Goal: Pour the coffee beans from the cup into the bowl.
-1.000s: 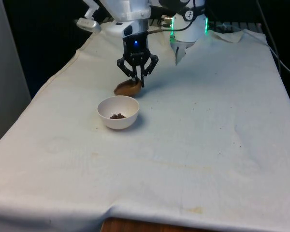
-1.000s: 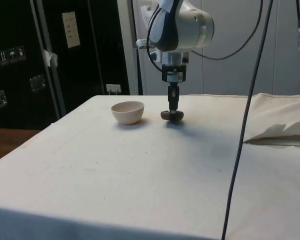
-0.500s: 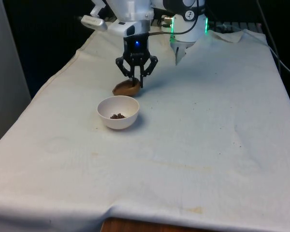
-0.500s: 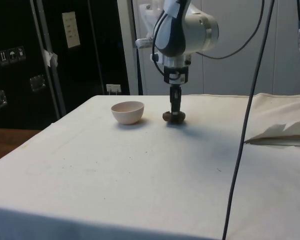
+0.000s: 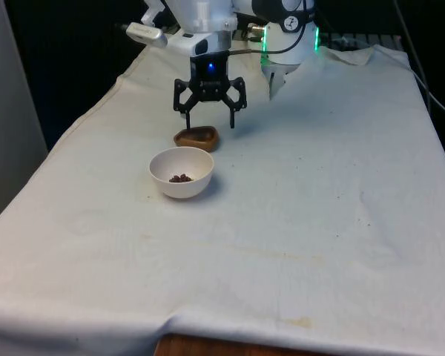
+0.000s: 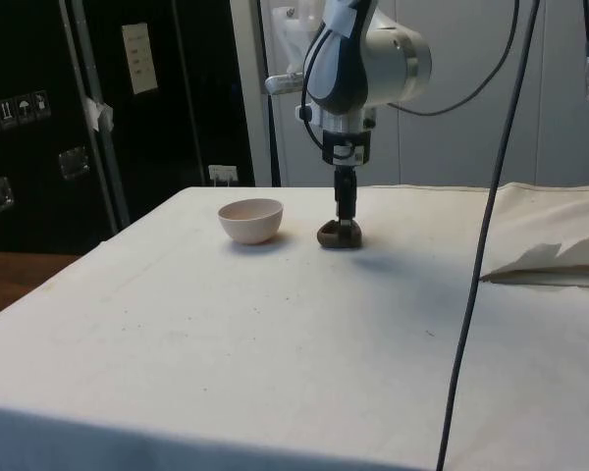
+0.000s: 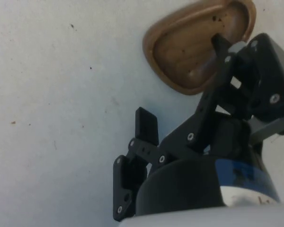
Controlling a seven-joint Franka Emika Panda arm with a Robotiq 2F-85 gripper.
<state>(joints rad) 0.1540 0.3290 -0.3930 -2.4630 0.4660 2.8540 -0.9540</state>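
Observation:
A small brown wooden cup [image 5: 196,136] rests upright on the white cloth just behind the white bowl [image 5: 161,161]. The bowl holds a small heap of coffee beans [image 5: 181,178]. My gripper [image 5: 208,122] hangs open right above the cup, holding nothing. In the wrist view the cup [image 7: 189,47] looks empty apart from a few dark specks. One of the fingers [image 7: 221,45] reaches over its hollow while the other stands over the bare cloth, and the gripper [image 7: 180,78] spans the near rim. From the side, the gripper [image 6: 346,211] stands over the cup [image 6: 339,235], beside the bowl [image 6: 250,220].
The white cloth [image 5: 319,208] spreads wide and flat towards the front view's right and the near edge. A dark cable [image 6: 481,245] hangs in the side view's foreground. Folded cloth [image 6: 550,260] lies at the table's far side in that view.
The fingers have spread from shut on the cup's rim to wide open. The cup has been let go and has settled flat on the cloth.

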